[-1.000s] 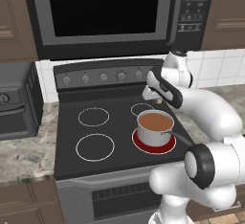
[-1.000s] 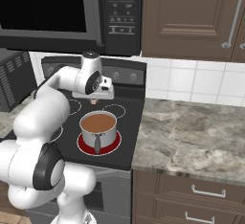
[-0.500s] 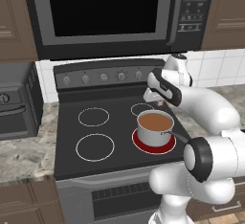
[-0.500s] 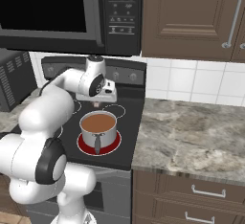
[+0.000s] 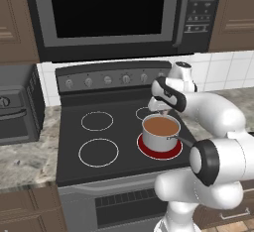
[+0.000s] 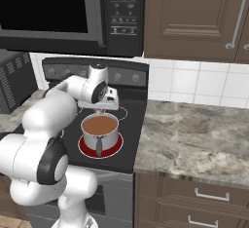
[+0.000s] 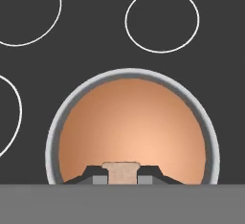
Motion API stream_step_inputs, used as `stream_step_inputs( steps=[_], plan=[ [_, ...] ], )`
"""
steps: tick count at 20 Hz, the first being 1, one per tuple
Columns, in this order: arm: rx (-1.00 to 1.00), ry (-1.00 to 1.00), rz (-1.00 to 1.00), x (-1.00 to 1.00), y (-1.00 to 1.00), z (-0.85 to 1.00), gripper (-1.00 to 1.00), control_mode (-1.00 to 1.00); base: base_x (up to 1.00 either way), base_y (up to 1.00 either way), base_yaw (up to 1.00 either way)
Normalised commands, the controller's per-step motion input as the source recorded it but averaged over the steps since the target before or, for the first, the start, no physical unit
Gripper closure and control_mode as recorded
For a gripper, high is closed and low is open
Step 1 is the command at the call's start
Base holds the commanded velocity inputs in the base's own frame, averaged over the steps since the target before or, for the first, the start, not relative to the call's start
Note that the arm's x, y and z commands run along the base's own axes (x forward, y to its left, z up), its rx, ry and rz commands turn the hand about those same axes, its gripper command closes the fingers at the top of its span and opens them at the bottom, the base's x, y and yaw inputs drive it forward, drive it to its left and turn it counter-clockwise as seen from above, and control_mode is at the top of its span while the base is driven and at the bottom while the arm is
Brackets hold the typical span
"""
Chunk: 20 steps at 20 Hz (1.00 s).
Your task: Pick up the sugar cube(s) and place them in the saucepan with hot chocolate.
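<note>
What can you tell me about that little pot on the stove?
The saucepan is a small round pan of shiny silver metal, filled nearly to the rim with smooth brown liquid. A thin dark handle sticks out toward the robot. It stands upright on the stove's front right burner, which glows red around its base. The gripper hangs above it, holding a tan sugar cube over the liquid without touching the pan.
</note>
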Motion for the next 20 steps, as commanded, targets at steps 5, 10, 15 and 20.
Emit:
stream_step_inputs(
  steps=[5,10,15,20],
  plan=[
    [0.0,0.06,0.0,0.02,0.0,-0.18,1.0,-1.0,0.0,0.0,0.0],
    [0.0,0.06,0.0,0.18,-0.01,0.0,1.0,-1.0,0.0,0.0,0.0],
    [0.0,0.1,0.0,0.27,-0.05,0.0,1.0,-1.0,0.0,0.0,0.0],
    [0.0,0.03,0.0,0.14,-0.06,0.0,1.0,-1.0,0.0,0.0,0.0]
  ],
)
